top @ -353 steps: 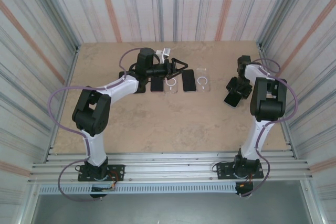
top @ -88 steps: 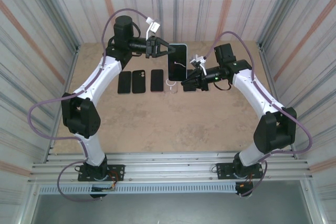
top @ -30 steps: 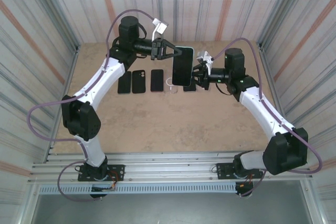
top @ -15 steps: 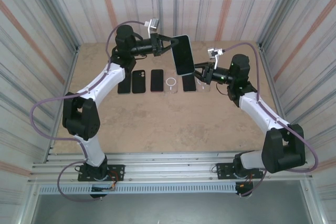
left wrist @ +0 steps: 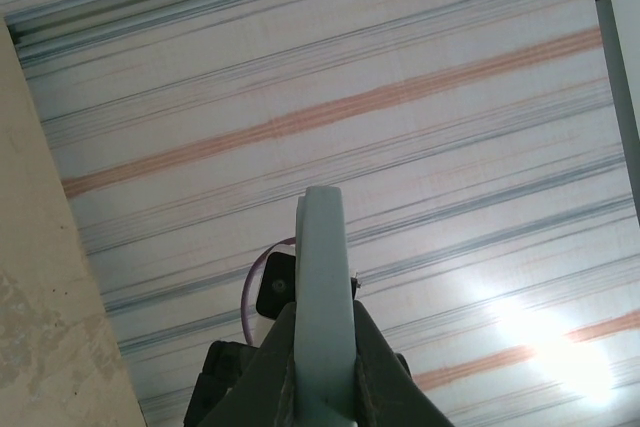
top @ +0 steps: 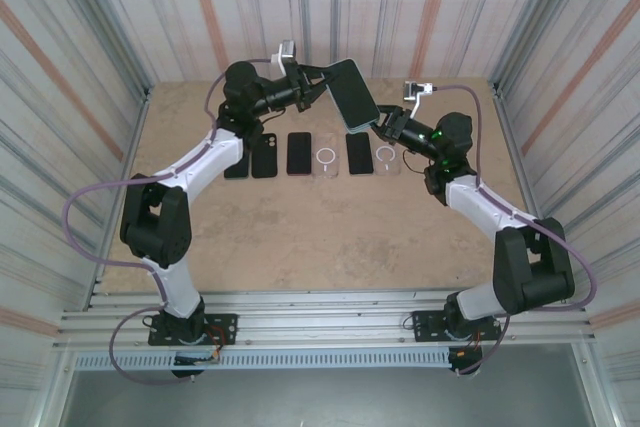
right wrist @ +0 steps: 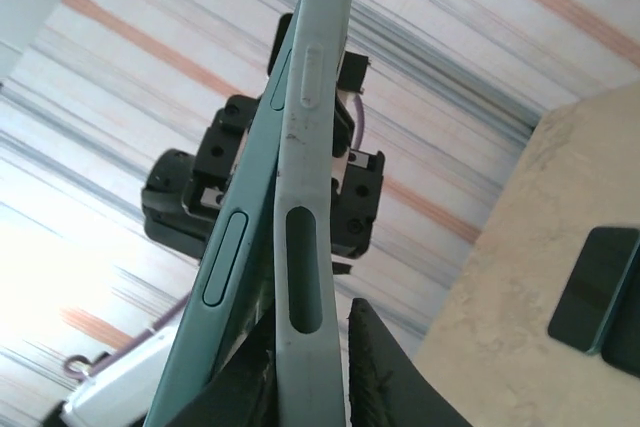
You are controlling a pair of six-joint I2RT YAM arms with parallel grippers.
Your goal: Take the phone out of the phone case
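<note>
The phone [top: 352, 94] hung tilted in the air over the far part of the table [top: 300, 237], between the two arms. In the right wrist view its pale phone case [right wrist: 305, 197] stood apart from the teal body at the near end (a narrow wedge of gap showed between them). The left gripper [top: 310, 83] was clamped on the phone's upper end. The right gripper [right wrist: 305, 372] was pinched on the phone case's lower edge. Below, a row of dark phones [top: 299, 152] and clear cases [top: 325, 157] lay flat on the table.
</note>
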